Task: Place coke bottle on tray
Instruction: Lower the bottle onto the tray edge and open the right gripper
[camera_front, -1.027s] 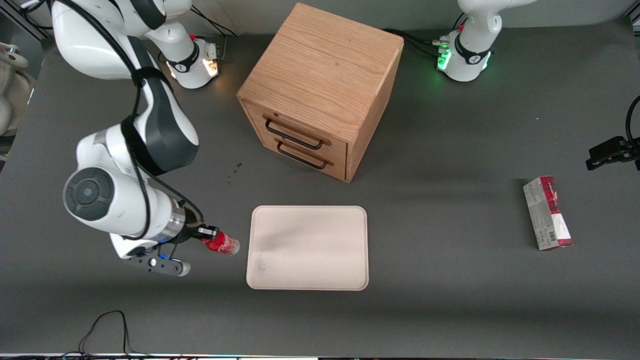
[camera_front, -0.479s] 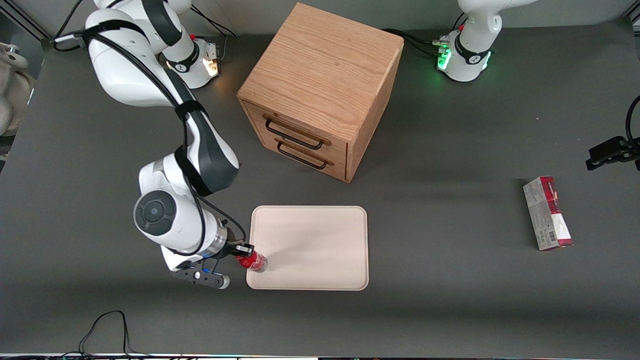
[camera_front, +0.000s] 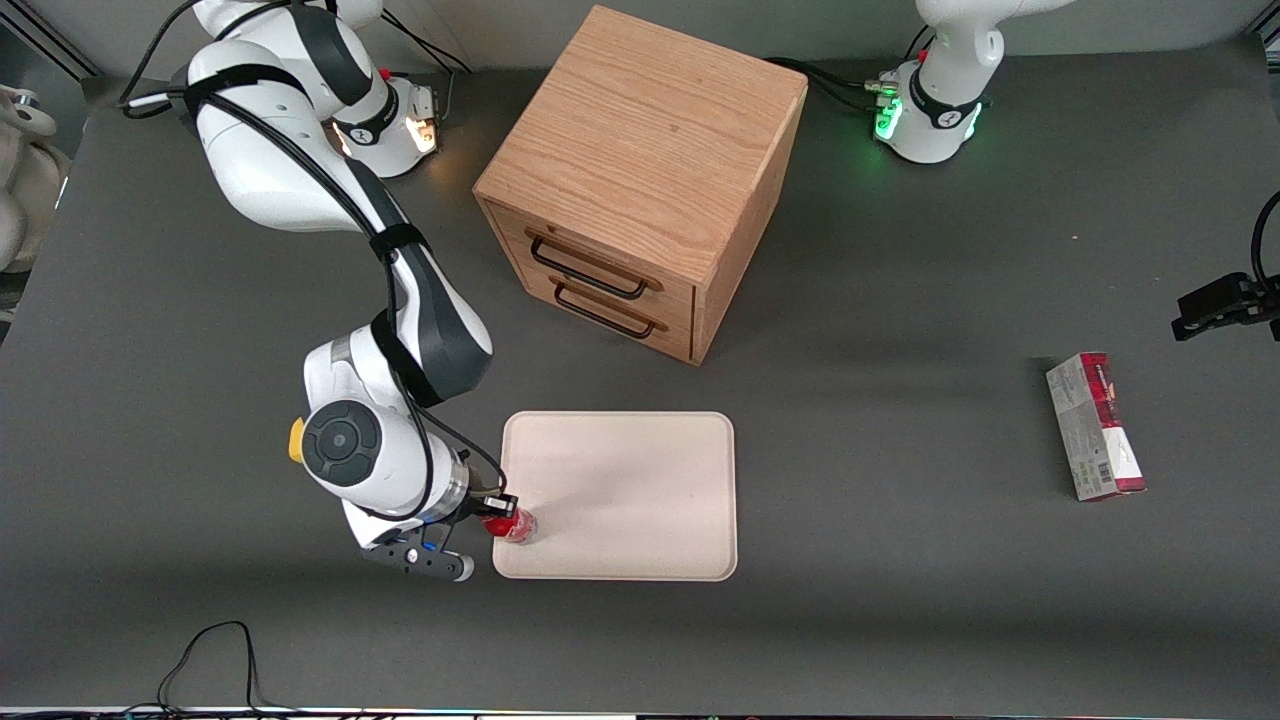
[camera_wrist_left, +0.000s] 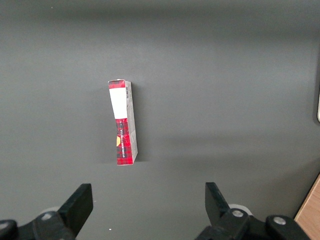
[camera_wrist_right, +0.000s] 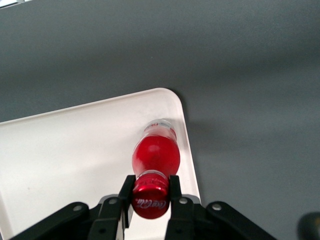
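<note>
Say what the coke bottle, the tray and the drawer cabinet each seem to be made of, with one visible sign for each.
Coke bottle, held at its cap by the shut pincer over the tray's corner: probably glossy plastic, with a clear base.
Tray: likely matte cream plastic; smooth surface, rounded corners.
Drawer cabinet: wood or veneer with visible grain; the handles are dark, perhaps metal.

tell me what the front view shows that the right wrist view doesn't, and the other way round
Only the front view shows the wooden drawer cabinet, the red-and-grey carton toward the parked arm's end of the table, and the whole tray. Only the right wrist view shows the white script on the bottle's red cap and the jaws clamped on either side of that cap. Both show the gripper holding the coke bottle over the tray's corner nearest the working arm.
</note>
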